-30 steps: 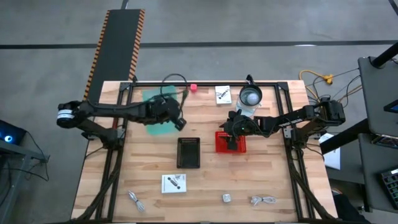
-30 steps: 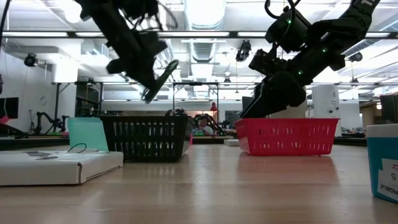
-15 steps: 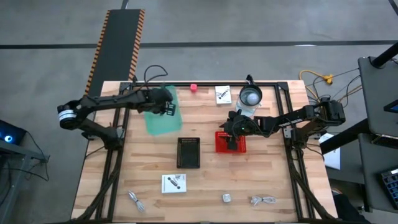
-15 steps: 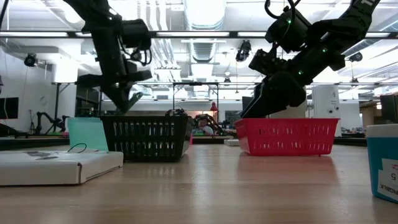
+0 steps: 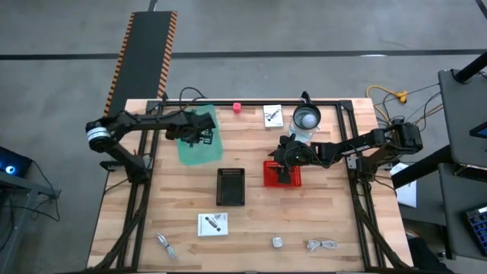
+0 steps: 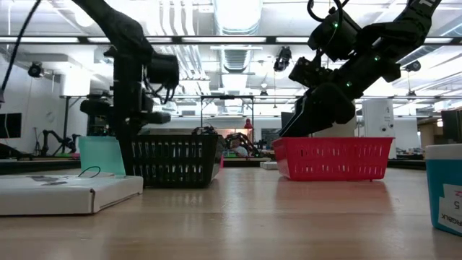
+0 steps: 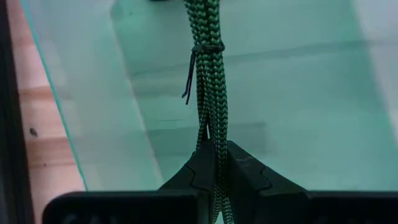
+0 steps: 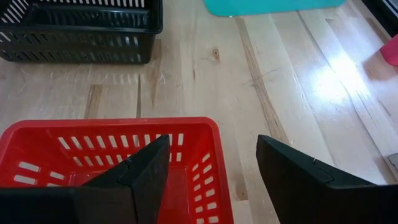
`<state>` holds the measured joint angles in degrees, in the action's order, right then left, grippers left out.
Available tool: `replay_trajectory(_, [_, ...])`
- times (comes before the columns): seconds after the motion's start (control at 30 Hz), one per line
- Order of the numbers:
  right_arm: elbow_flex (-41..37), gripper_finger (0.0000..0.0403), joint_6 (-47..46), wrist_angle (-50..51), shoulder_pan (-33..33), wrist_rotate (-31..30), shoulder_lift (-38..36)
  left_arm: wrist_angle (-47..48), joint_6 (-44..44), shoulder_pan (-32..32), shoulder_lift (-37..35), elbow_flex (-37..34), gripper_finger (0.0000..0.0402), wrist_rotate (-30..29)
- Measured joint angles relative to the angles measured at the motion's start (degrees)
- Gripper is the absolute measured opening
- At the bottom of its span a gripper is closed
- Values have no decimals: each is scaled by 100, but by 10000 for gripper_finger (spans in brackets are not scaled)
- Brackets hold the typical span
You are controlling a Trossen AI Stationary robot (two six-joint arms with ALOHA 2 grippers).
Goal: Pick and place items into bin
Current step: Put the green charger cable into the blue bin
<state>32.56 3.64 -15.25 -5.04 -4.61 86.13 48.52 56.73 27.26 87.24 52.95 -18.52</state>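
Observation:
My left gripper [image 5: 195,132] hangs over the teal tray [image 5: 199,147] near the table's far left and is shut on a green-and-black braided cable bundle [image 7: 206,74]. My right gripper [image 5: 284,172] is open above the red basket [image 8: 112,149]; one finger stands over the basket's inside and the other over the table beside it. Lying loose on the table are two white cards [image 5: 273,116] [image 5: 213,224], a pink blob [image 5: 237,107], a small silver cube [image 5: 278,242] and silvery bundles [image 5: 166,243] [image 5: 323,244]. My left gripper pinches the braided cable bundle [image 7: 215,152] between its two fingers [image 7: 193,171], the strands running along the fingers and out past their tips. It comes from above, pointing down. The bundle, tied by a thin dark tie [image 7: 204,48], hangs over the teal tray; whether it touches the tray, I cannot tell.
A black basket [image 5: 230,186] sits at the table's middle, left of the red basket. A clear round jug [image 5: 307,119] stands at the far edge near my right arm. A black frame rail [image 5: 251,102] runs along the far edge. In the low view a flat white box [image 6: 65,191] lies close by.
My left gripper has moved toward the table's left, still over the teal tray. It has turned from slanting to pointing straight down and has sunk lower. My right arm has kept still.

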Motion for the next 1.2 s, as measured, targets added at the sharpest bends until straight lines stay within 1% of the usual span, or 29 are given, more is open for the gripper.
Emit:
replay_trajectory(0.17, [0, 224, 0, 4, 2, 1, 0, 49, 280, 145, 247, 0, 8, 3])
replay_trajectory(0.27, [0, 224, -2, 4, 0, 1, 0, 44, 297, 206, 329, 0, 8, 6])
replay_trajectory(0.5, [0, 224, -2, 4, 2, 1, 0, 45, 443, 239, 360, 0, 8, 27])
replay_trajectory(0.77, [0, 224, -2, 4, 2, 1, 0, 45, 444, 239, 357, 0, 8, 159])
replay_trajectory(1.2, [0, 224, 0, 4, 2, 1, 0, 45, 247, 239, 352, 0, 8, 183])
